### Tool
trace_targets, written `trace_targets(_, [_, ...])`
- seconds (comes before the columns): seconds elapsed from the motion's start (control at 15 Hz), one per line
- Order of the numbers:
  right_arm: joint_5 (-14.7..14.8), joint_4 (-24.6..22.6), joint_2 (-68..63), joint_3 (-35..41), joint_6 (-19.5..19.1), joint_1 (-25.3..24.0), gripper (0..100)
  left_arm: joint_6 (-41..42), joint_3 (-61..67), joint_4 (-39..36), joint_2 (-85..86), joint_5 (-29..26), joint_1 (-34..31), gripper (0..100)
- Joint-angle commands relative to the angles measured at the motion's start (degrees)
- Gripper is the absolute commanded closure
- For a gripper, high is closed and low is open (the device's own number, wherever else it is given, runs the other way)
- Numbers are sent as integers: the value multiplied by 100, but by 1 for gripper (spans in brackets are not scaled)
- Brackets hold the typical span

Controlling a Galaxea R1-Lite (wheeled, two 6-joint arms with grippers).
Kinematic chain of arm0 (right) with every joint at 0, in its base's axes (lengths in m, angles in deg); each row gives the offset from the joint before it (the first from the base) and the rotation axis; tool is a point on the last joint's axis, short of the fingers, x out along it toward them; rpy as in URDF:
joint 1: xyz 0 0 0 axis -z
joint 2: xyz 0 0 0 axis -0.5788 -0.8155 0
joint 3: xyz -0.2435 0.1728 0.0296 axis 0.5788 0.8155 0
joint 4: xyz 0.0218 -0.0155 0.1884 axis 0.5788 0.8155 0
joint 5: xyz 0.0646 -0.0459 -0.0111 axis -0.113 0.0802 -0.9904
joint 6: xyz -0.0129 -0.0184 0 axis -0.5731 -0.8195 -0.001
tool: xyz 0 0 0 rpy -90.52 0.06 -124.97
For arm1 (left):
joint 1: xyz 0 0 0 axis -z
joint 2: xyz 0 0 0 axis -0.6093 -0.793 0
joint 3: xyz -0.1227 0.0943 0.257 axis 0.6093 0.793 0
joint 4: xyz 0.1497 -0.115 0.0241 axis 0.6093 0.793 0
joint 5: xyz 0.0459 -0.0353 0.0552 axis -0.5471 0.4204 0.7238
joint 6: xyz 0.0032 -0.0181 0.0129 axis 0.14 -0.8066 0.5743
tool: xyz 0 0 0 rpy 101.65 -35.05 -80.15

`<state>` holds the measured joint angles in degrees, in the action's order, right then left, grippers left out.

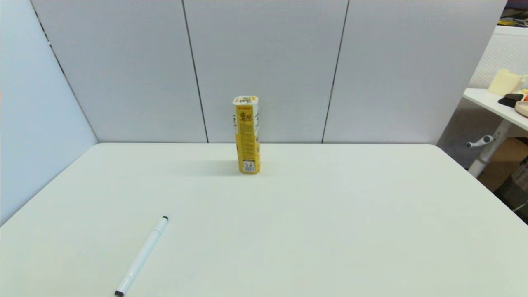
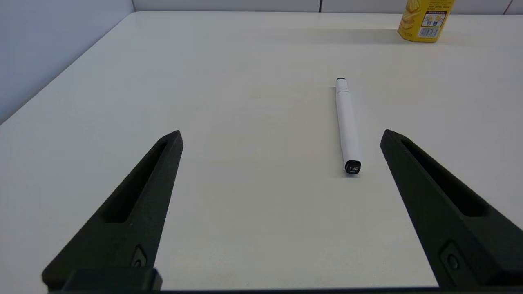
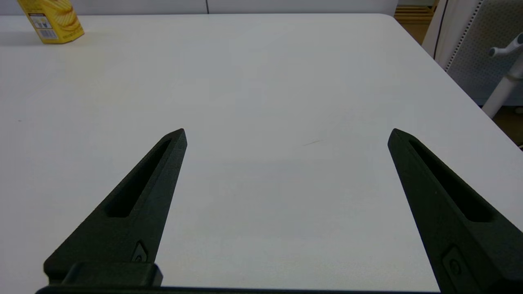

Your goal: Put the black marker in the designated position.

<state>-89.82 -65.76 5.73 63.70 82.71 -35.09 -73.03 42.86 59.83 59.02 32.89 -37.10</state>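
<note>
Now the black marker (image 2: 347, 124) lies flat on the counter (image 2: 245, 204) just ahead of my left claw (image 2: 282, 136), nearer one finger, fingers wide apart. I should center over its barrel, then descend. My right claw (image 3: 286, 134) idles, spread too.

Carton (image 1: 246, 135) stands upright at table (image 1: 330, 231) far-centre; marker (image 1: 142, 255) lies flat well nearer and left of carton, apart from it, far end angled toward carton.
</note>
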Motion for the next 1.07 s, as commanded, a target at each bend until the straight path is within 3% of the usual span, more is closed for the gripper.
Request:
trace_targets(0.07, [-4, 2, -7, 0, 2, 0, 0, 2, 0, -2, 1, -2, 0, 0])
trace_targets(1.07, [-4, 2, -7, 0, 2, 0, 0, 46, -290, 51, -508, -37, 0, 0])
